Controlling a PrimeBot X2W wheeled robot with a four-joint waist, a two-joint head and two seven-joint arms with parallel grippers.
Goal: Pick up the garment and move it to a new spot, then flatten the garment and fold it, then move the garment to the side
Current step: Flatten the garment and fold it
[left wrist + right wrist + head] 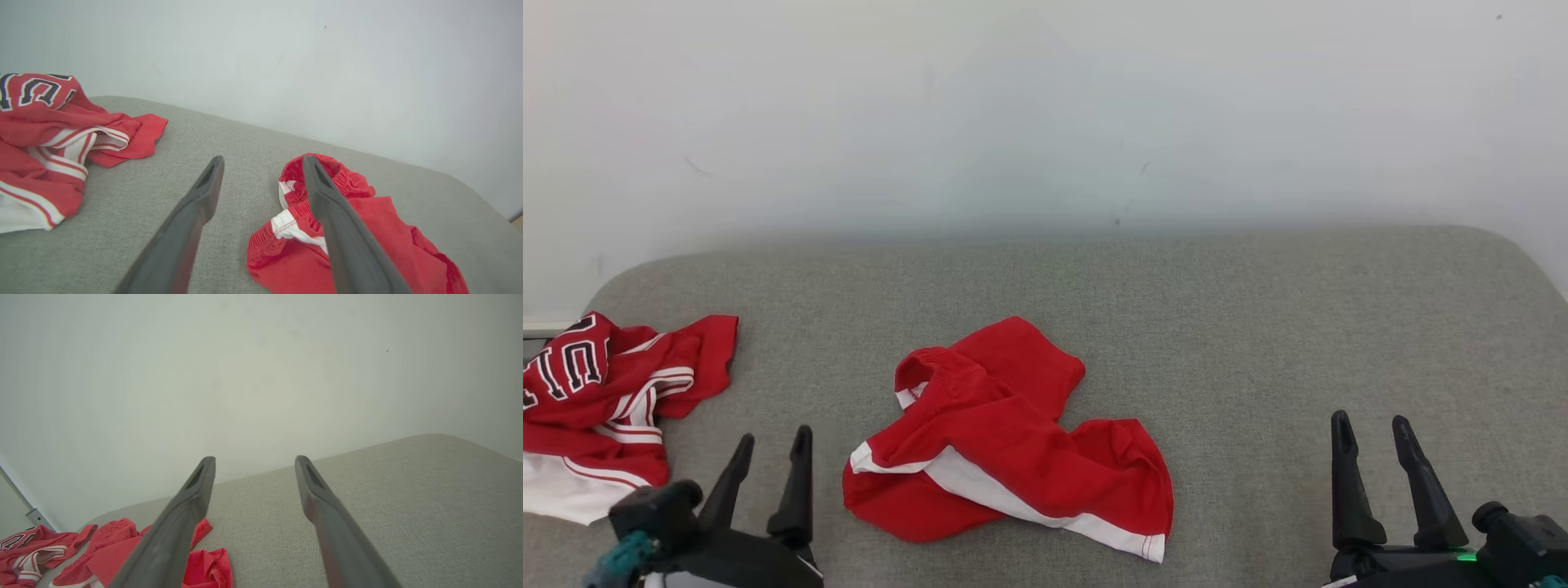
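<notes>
A crumpled pair of red shorts with white trim, the garment, lies in the middle of the grey cushioned surface. The left wrist view shows it partly behind my right-hand finger, and the right wrist view has it low at the left. My left gripper stands open at the lower left, just left of the shorts and apart from them. My right gripper stands open at the lower right, far from the cloth. Both hold nothing.
A red jersey with white stripes and dark lettering lies bunched at the left edge, also seen as the jersey. A pale wall rises behind the surface. Bare grey fabric stretches to the right of the shorts.
</notes>
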